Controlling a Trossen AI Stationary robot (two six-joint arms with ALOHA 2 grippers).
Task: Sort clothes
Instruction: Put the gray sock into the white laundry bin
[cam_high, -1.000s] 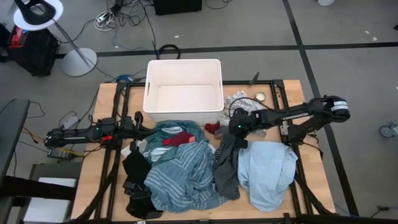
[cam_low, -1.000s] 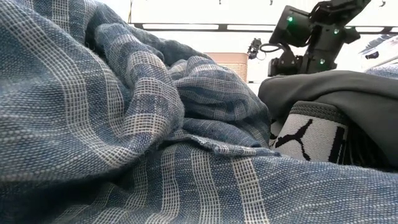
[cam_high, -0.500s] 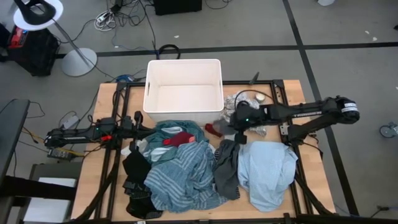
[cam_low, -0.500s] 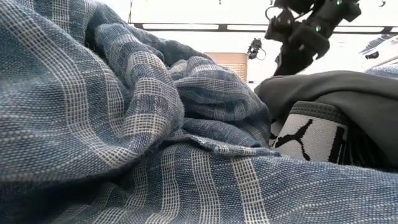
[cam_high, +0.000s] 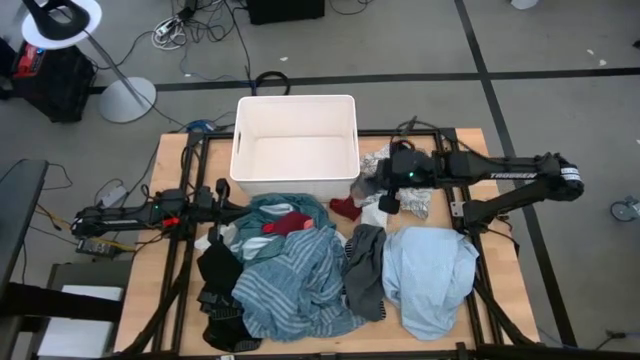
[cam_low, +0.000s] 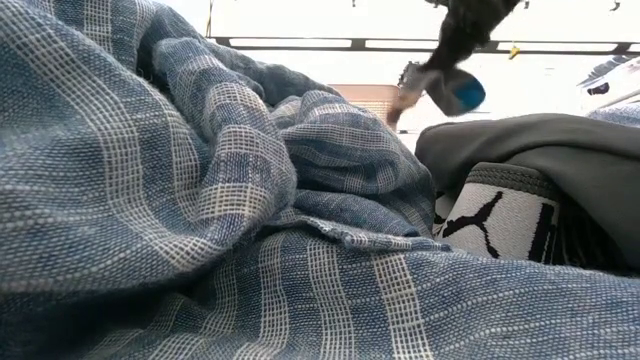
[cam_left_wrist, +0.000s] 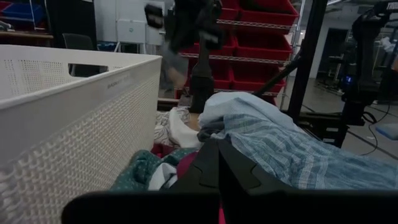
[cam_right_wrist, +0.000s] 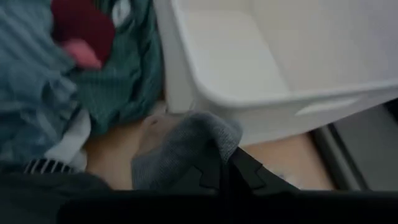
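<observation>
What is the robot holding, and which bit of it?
The right gripper is shut on a small grey garment, pinching one bunched end near the white tub. The left gripper is shut, holding nothing.

right gripper (cam_high: 376, 186) fingers clamped, left gripper (cam_high: 222, 192) fingers closed

Blue-striped shirt (cam_high: 290, 280), dark grey garment (cam_high: 365, 270) and light blue garment (cam_high: 432, 275) lie crumpled; a small grey piece (cam_right_wrist: 186, 146), perhaps a sock, hangs lifted.
</observation>
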